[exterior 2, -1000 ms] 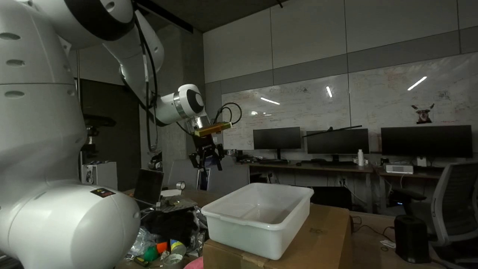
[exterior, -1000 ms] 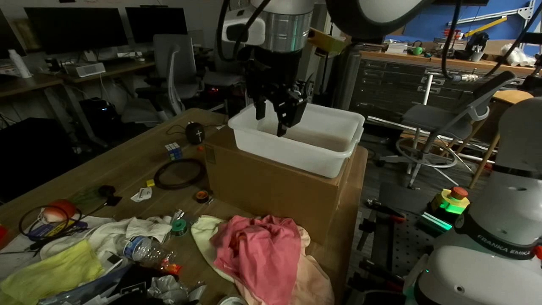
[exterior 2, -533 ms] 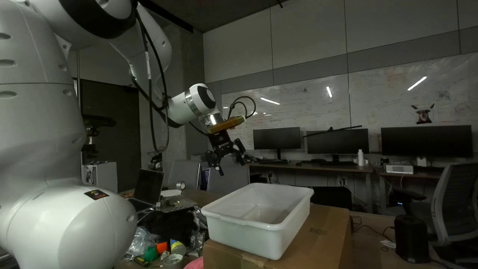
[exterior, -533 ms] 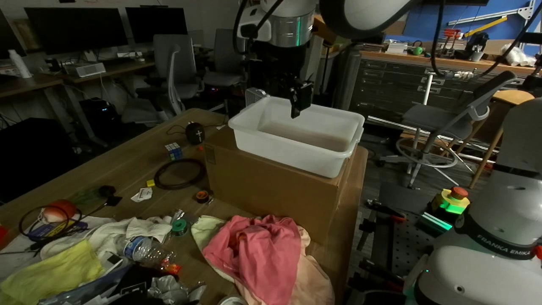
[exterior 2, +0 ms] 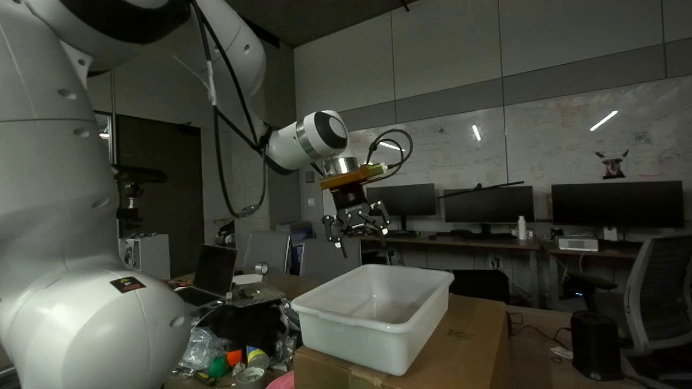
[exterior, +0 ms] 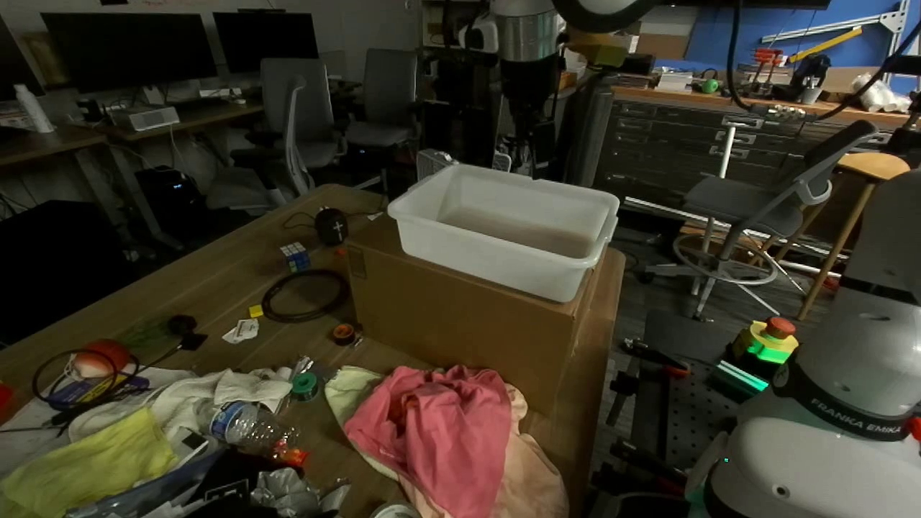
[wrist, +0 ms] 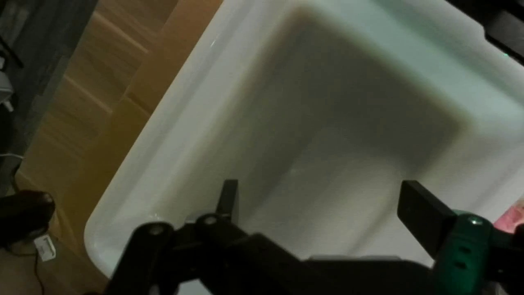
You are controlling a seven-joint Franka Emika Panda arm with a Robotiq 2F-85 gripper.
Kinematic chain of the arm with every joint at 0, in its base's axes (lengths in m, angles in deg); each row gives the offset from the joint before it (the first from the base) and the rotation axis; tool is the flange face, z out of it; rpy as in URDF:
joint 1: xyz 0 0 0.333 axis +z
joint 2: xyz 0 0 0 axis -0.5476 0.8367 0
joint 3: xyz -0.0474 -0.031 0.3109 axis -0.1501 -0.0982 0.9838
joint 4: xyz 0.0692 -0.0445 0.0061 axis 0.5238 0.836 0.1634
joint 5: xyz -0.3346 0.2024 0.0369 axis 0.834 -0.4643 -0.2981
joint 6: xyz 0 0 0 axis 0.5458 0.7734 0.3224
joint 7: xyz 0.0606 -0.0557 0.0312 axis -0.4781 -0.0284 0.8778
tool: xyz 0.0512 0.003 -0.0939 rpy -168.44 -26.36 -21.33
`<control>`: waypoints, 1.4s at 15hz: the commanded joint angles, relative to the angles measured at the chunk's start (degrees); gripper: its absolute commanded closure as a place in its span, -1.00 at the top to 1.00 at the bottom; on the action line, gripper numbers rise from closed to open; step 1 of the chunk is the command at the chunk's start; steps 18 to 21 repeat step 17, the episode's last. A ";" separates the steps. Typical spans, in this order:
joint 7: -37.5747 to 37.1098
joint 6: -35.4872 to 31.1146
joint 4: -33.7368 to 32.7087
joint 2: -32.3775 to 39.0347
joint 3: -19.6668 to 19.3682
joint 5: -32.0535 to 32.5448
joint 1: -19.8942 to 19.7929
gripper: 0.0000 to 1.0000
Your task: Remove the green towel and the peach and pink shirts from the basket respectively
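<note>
Gripper point(wrist: 319, 194) spread wide, nothing held, apart from white plastic bin point(exterior: 489, 262) mid-frame in exterior view; nothing visible inside. Pale green towel point(exterior: 347, 400), pink shirt point(exterior: 457, 435), peach shirt point(exterior: 531, 464) heaped bottom centre, outside bin. All three removals look done; probably only retreat left.

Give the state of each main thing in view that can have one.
White rectangular plastic bin, upright, empty
Black two-finger gripper, open, holding nothing
Salmon-pink fabric shirt, rumpled, outside the bin
Pale peach fabric shirt, partly under the pink one
Pale yellow-green fabric towel, partly covered
Clear plastic bottle, lying on its side
Black hinged laptop, open
</note>
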 commanded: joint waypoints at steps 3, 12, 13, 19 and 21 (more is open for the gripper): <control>-1.01 0.74 2.15 -5.05 -5.34 -11.98 -1.98 1.00; -3.71 -9.24 7.90 -10.73 -11.09 -28.71 -3.98 1.00; -4.15 -11.26 8.68 -11.15 -11.39 -30.31 -3.97 1.00; -3.74 -12.34 8.09 -9.40 -11.49 -30.86 -3.85 1.00; -3.74 -12.34 8.09 -9.40 -11.49 -30.86 -3.85 1.00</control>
